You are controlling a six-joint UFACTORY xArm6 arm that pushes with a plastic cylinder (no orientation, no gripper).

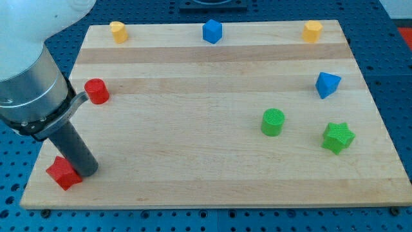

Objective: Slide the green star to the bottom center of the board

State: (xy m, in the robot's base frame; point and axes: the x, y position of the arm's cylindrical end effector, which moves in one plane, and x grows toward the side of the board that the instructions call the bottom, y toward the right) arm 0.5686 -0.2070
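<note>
**A:** Where is my tip [88,173] right now?

**B:** Down in the board's [193,174] bottom-left corner, touching or just beside the red block [63,173]. It's a bare rod, so it holds nothing.

**A:** And the green star [338,137]?

**B:** Well apart, far over on the view's right, a little above the bottom edge. From the tip it lies almost straight to the right and slightly up.

**A:** So the push?

**B:** I'd judge the tip must get round to the star's right side, then drive it leftward and down toward bottom center.

**A:** Count them!

**B:** Eight blocks: two red, two yellow, two blue, two green, the star and a green cylinder [273,122] near its left.
</note>
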